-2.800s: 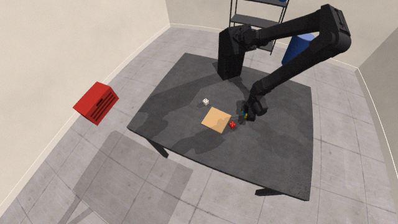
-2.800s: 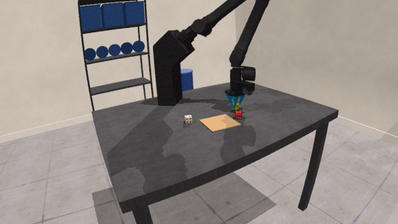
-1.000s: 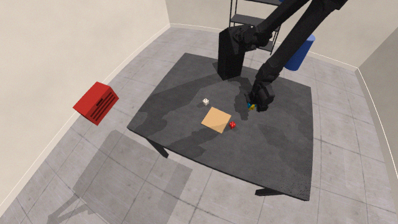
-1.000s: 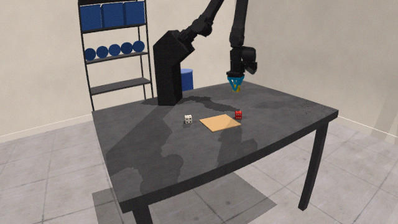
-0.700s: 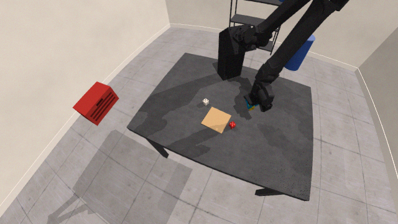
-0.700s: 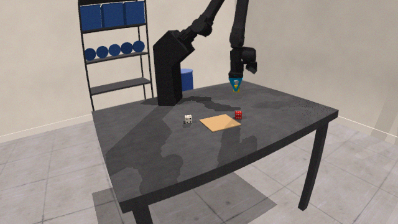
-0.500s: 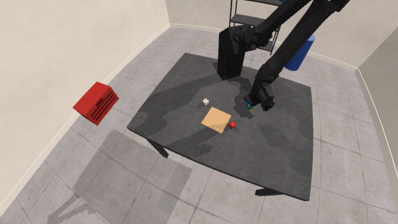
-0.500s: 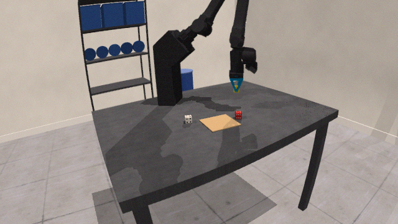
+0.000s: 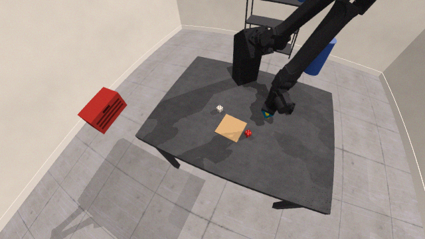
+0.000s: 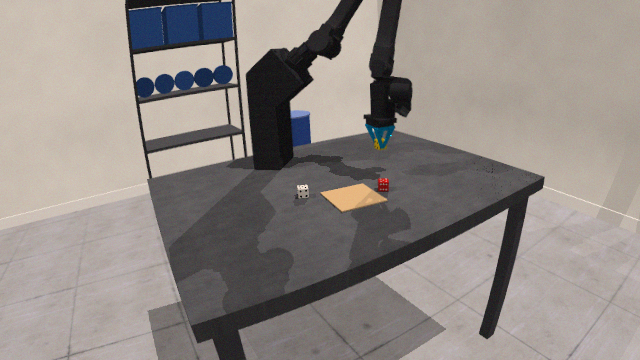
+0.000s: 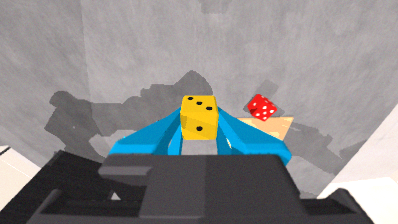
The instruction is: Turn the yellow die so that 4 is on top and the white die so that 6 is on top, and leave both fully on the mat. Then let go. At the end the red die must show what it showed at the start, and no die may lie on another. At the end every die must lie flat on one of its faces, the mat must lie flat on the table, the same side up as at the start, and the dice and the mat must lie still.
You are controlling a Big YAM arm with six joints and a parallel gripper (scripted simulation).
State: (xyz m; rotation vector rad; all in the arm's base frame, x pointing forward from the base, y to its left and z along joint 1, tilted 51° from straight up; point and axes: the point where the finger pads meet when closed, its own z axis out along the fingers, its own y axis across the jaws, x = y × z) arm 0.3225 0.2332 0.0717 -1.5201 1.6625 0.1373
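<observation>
Yellow die [image 9: 267,115] [image 10: 377,144] [image 11: 199,118] is gripped in my claw [image 9: 267,113] [image 10: 380,145] [image 11: 199,112] above the counter [image 9: 299,159] [image 10: 240,240] [image 11: 150,45], and the mat [image 9: 230,128] [image 10: 353,197] [image 11: 264,127] sits off past its side, near the red die [image 9: 248,133] [image 10: 383,184] [image 11: 262,107]

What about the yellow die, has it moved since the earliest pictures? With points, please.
Yes. In the exterior view, the yellow die [image 9: 267,115] [image 10: 377,145] [image 11: 199,117] has moved up the picture, away from the red die [image 9: 248,133] [image 10: 383,185] [image 11: 262,107].
</observation>
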